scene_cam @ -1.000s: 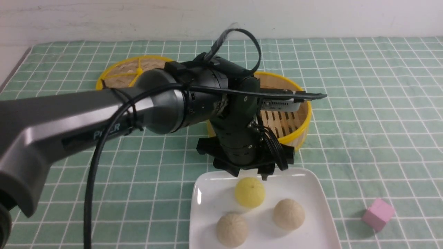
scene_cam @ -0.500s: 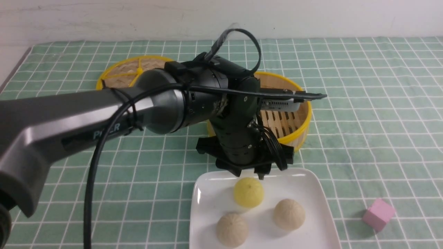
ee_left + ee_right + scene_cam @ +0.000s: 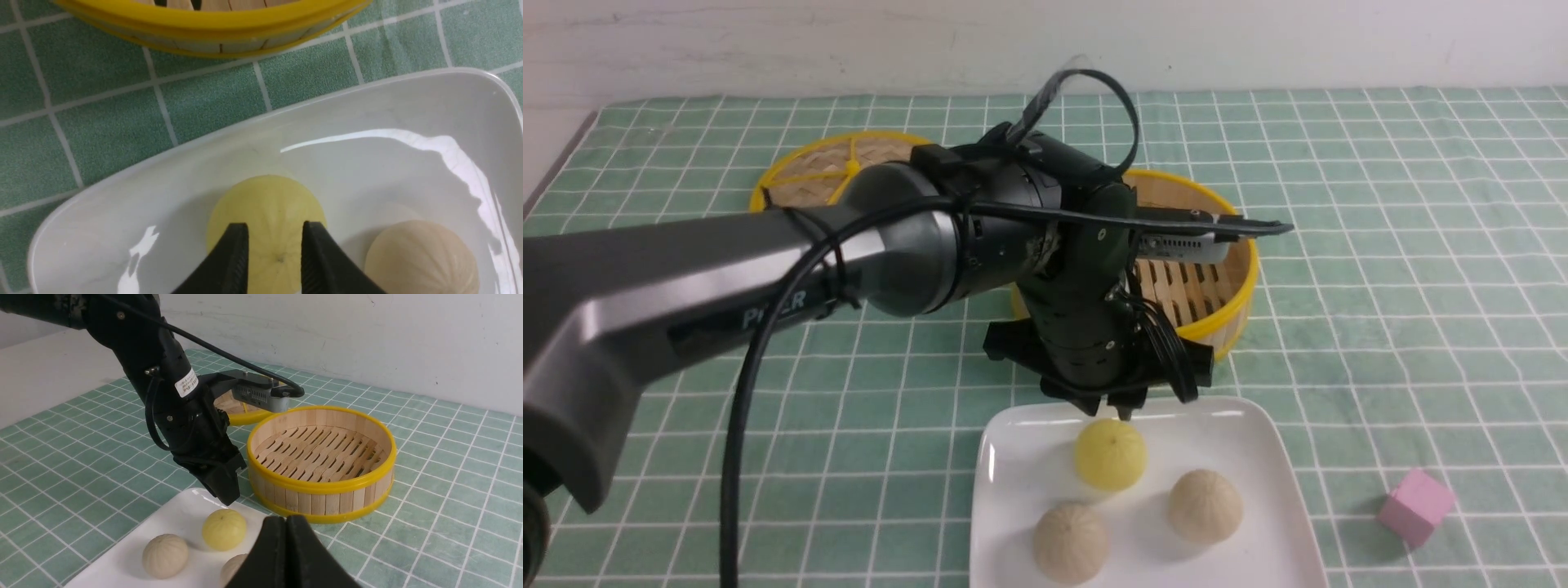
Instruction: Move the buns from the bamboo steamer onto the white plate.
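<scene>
All three buns lie on the white plate (image 3: 1013, 457): the yellow bun (image 3: 1111, 454) at its far side, two beige buns (image 3: 1071, 543) (image 3: 1205, 505) nearer. My left gripper (image 3: 1123, 412) hangs just above the yellow bun (image 3: 265, 204) without touching it, jaws open by a narrow gap and empty. The bamboo steamer (image 3: 1233, 278) behind it is empty, as the right wrist view of the steamer (image 3: 322, 498) confirms. My right gripper (image 3: 287, 520) is shut on nothing, near the plate (image 3: 179, 514) and clear of the buns; it is out of the front view.
The flat woven lid (image 3: 809, 175) lies at the back left, partly behind my left arm. A pink cube (image 3: 1414, 506) sits on the green checked cloth right of the plate. A wall closes the far side of the table.
My left gripper has stayed above the yellow bun and its jaws have drawn closer together. The buns and the plate have stayed put.
</scene>
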Available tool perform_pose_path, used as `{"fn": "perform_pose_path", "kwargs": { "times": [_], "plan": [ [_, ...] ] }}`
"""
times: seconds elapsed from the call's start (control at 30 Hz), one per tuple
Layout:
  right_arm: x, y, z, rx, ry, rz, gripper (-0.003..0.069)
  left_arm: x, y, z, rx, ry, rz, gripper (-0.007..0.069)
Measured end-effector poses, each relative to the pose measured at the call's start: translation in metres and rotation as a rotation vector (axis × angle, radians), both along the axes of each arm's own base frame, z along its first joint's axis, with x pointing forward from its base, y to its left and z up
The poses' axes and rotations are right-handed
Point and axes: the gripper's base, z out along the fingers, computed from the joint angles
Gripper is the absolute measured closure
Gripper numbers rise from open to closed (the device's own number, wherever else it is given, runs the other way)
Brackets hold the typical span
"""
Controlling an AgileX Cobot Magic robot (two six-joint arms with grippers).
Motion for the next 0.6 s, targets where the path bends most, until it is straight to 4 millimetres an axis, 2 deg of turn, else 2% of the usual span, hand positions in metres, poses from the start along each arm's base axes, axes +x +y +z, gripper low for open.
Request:
{"fn": "perform_pose_path", "kwargs": {
  "times": [0.13, 0.2, 0.27, 0.43, 0.5, 0.57, 0.6],
  "plan": [
    [0.000, 0.000, 0.000, 0.000, 0.000, 0.000, 0.0666, 0.000, 0.000, 0.000, 0.000, 0.001, 0.001, 0.0490],
    [0.001, 0.001, -0.003, 0.000, -0.001, 0.000, 0.0664, 0.000, 0.000, 0.000, 0.002, 0.003, 0.001, 0.0568],
    [0.003, 0.002, -0.010, -0.001, 0.000, 0.001, 0.0664, 0.000, 0.000, 0.000, 0.003, 0.003, 0.000, 0.0607],
    [0.008, 0.004, -0.043, -0.004, 0.003, -0.046, 0.0661, 0.001, 0.002, 0.000, 0.021, -0.012, -0.008, 0.0623],
    [0.012, 0.003, -0.065, -0.017, 0.023, -0.128, 0.0659, 0.001, 0.002, 0.000, 0.024, -0.014, -0.010, 0.0623],
    [0.013, 0.001, -0.074, -0.023, 0.034, -0.168, 0.0659, 0.001, 0.002, 0.000, 0.026, -0.015, -0.010, 0.0623],
    [0.015, -0.001, -0.086, -0.033, 0.051, -0.224, 0.0659, 0.001, 0.002, 0.000, 0.028, -0.016, -0.011, 0.0623]
  ]
}}
